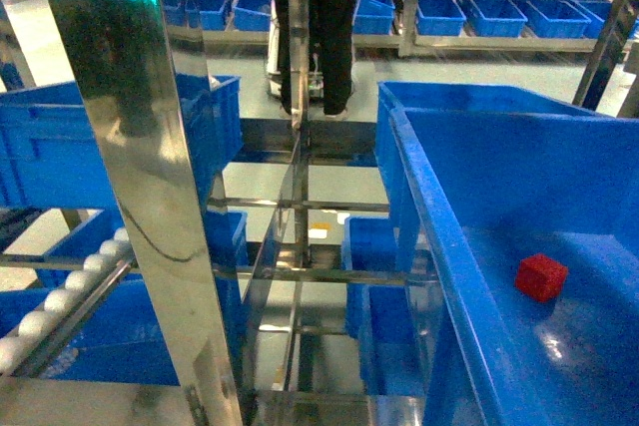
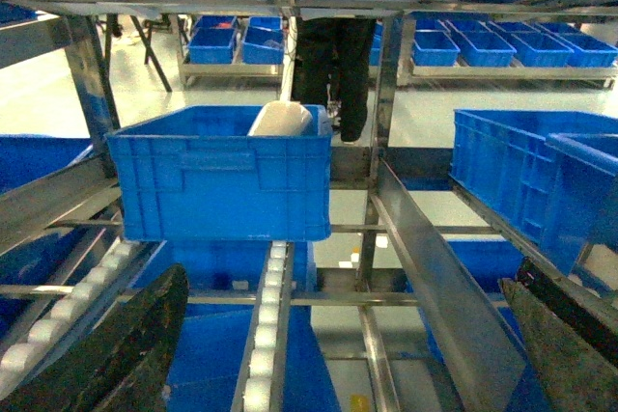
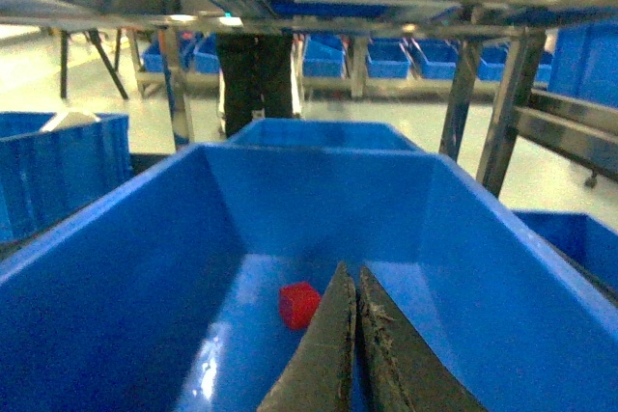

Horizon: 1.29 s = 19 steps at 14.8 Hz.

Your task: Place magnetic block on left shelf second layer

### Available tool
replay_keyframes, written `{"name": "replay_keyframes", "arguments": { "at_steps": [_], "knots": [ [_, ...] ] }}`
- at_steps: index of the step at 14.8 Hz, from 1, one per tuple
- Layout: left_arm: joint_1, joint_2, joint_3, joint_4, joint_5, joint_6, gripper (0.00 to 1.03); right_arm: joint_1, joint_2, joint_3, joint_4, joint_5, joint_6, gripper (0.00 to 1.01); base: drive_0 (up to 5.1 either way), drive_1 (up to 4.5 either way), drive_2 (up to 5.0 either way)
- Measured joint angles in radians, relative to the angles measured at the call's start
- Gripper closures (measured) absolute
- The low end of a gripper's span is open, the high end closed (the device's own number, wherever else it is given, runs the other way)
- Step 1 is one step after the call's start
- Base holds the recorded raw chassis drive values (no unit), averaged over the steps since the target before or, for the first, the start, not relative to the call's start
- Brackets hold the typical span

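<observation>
Right gripper (image 3: 352, 335) hovers with fingers pressed together, empty, over the big blue plastic crate (image 3: 126, 267); small matte red cube (image 3: 299, 304) sits on its floor; left gripper (image 2: 338, 354) spread wide; closed fingers would nudge it away.

We see a pale glossy floor (image 1: 519, 72), steel racks (image 1: 140, 197) with white rollers (image 2: 266, 335), and rows of blue bins (image 1: 519, 12) along the far side.
</observation>
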Motion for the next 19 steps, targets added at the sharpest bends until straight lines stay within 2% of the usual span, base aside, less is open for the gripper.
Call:
{"name": "replay_keyframes", "arguments": {
  "at_steps": [3,4,11,19],
  "knots": [
    [0.000,0.000,0.000,0.001,-0.001,0.000,0.05,0.000,0.002,0.000,-0.009,0.000,0.000,0.99,0.0,0.00,0.0],
    [0.000,0.000,0.000,0.002,0.000,0.000,0.05,0.000,0.002,0.000,-0.013,0.000,0.000,0.96,0.0,0.00,0.0],
    [0.000,0.000,0.000,0.001,0.000,0.000,0.05,0.000,0.002,0.000,-0.012,0.000,0.000,0.02,0.0,0.00,0.0],
    [0.000,0.000,0.000,0.001,0.000,0.000,0.05,0.000,0.002,0.000,-0.012,0.000,0.000,0.03,0.0,0.00,0.0]
  ]
}}
